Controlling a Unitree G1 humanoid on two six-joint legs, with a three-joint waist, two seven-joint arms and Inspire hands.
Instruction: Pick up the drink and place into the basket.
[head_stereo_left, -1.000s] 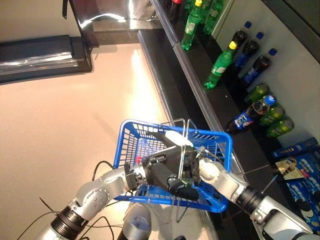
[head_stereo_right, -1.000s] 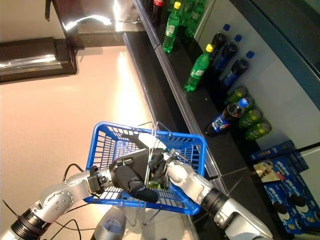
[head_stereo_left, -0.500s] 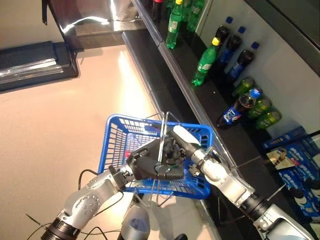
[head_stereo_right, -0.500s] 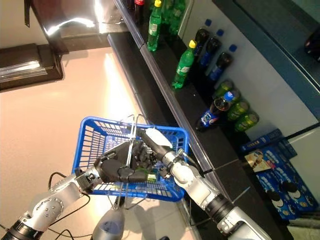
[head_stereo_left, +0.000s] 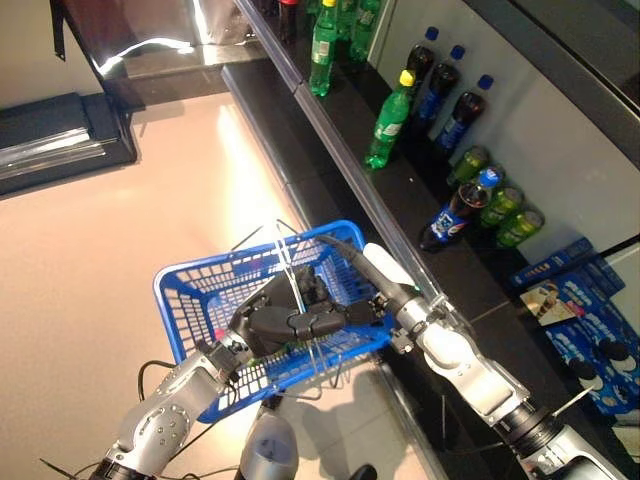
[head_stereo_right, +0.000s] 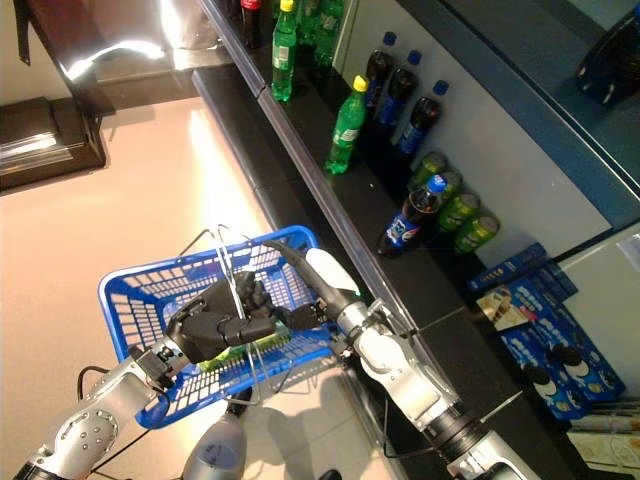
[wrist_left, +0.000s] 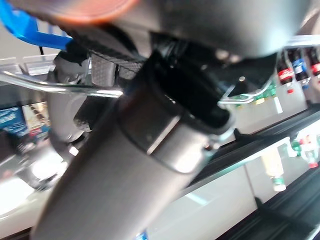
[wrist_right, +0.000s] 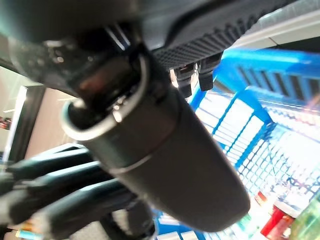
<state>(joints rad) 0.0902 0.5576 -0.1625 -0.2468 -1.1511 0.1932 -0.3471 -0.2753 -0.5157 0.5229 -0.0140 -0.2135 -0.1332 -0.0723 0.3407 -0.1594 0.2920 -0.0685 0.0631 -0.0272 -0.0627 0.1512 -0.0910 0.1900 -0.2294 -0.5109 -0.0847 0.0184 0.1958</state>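
The blue basket (head_stereo_left: 165, 300) hangs in front of me. My left hand (head_stereo_left: 270, 318) is shut on its thin wire handles (head_stereo_left: 288, 265). A green drink (head_stereo_right: 238, 348) lies inside the basket under the left hand. It also shows in the right wrist view (wrist_right: 306, 226), beside a red can (wrist_right: 274, 220). My right hand (head_stereo_left: 383, 268) reaches over the basket's right rim with its fingers stretched out. It holds nothing.
A dark shelf edge (head_stereo_left: 330, 130) runs diagonally on the right. It holds green bottles (head_stereo_left: 385, 125), dark cola bottles (head_stereo_left: 455, 210), green cans (head_stereo_left: 505, 215) and blue boxes (head_stereo_left: 590, 320). The pale floor (head_stereo_left: 120, 230) lies at the left, with a dark cabinet (head_stereo_left: 60, 130) at the upper left.
The camera has shifted. The basket has swung left and tilted. My right hand has drawn back toward the rim.
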